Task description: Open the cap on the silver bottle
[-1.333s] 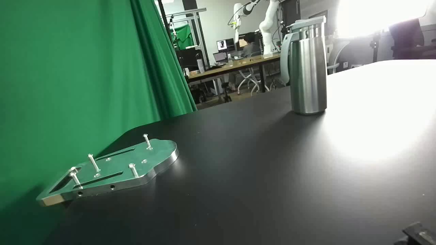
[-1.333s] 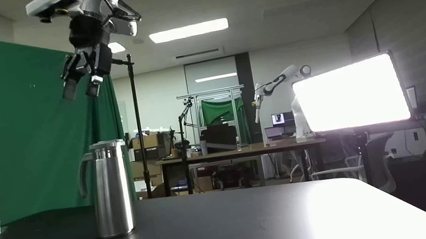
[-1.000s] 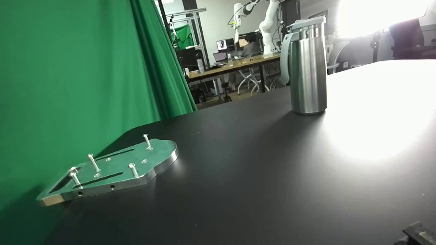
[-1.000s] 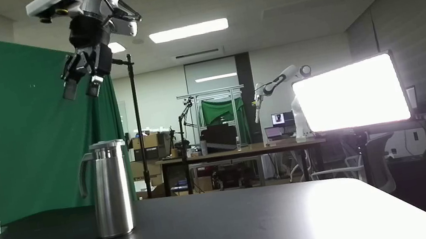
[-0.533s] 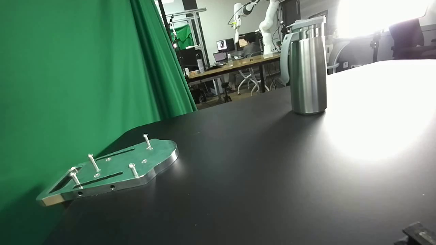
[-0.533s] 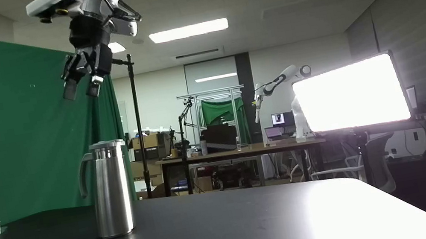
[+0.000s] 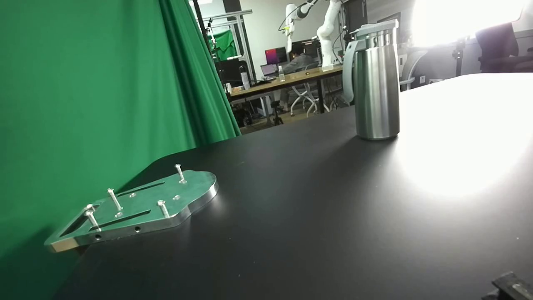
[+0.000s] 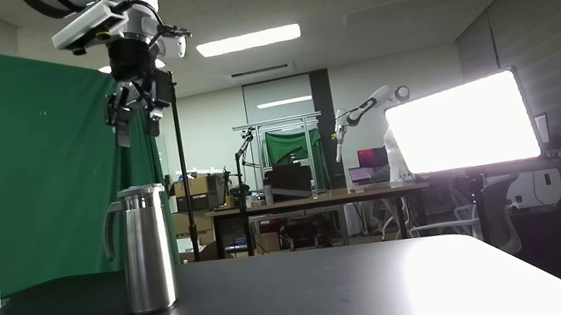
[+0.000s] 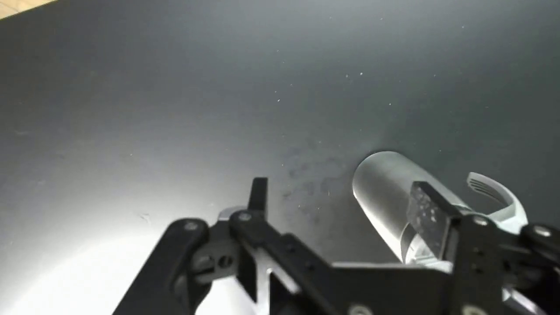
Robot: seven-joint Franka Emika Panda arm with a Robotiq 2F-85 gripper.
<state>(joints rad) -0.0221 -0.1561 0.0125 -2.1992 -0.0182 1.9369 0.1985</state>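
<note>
Steel pitcher [image 7: 378, 89], in an exterior view: upright, right of centre on the bench [image 7: 291, 200]
Grey lid [image 7: 374, 28]: on; probably light, stiff, grip across its sides
Fingers [image 8: 122, 135], in an exterior view: apart, higher than the lid, lower and farther right than earlier
Pitcher, wrist view: right, partly behind the fingers

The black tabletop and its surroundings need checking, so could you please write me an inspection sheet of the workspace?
Surface: black tabletop, with glare and small pale specks.
Job's things: silver bottle upright on the tabletop; cap in place on it.
Clutter: flat pegged plate, apart from the bottle; cropped dark object, unidentified.
Gripper: open, fingers apart, higher than the bottle, holding nothing.
Cables: dark cable above the gripper, not touching the bottle.
Surroundings: green curtain, bright light panel, another robot arm, a person near a back desk.
</note>
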